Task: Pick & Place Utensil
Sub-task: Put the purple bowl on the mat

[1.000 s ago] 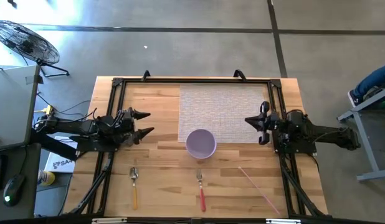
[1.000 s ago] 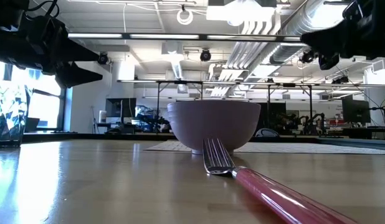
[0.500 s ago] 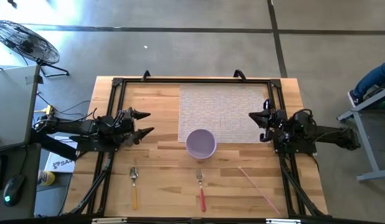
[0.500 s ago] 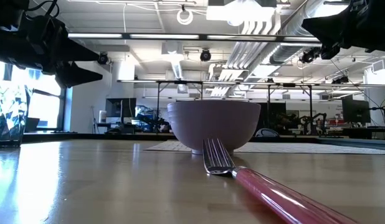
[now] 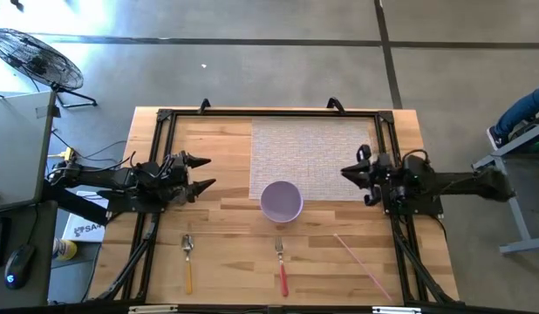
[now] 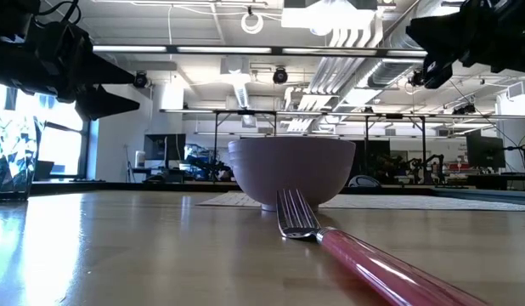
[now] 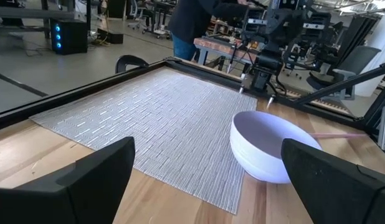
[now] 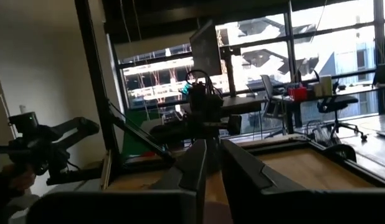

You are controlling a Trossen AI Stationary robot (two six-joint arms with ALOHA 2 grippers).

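Observation:
A lilac bowl point(image 5: 282, 201) stands on the near edge of a grey woven mat point(image 5: 309, 148). Near the table's near edge lie a spoon with a yellow handle point(image 5: 188, 260), a fork with a red handle point(image 5: 281, 266) and a thin pink stick point(image 5: 361, 260). In the low view the fork point(image 6: 313, 225) lies in front of the bowl point(image 6: 291, 170). My left gripper point(image 5: 208, 172) hovers open, left of the bowl, and its wrist view shows the bowl point(image 7: 267, 146) ahead. My right gripper point(image 5: 344, 171) hovers barely open above the mat's right edge, its fingers point(image 8: 202, 162) close together and pointing left.
A black frame point(image 5: 165, 118) runs round the table's working area. Bare wood lies between the bowl and the utensils. A fan point(image 5: 34, 57) stands on the floor beyond the far left corner, and a person's leg point(image 5: 522, 113) shows off to the right.
My right gripper has drawn back a little toward the table's right edge, then come back toward the left. It has risen slightly in the low view and is starting to open. The bowl and utensils have not moved.

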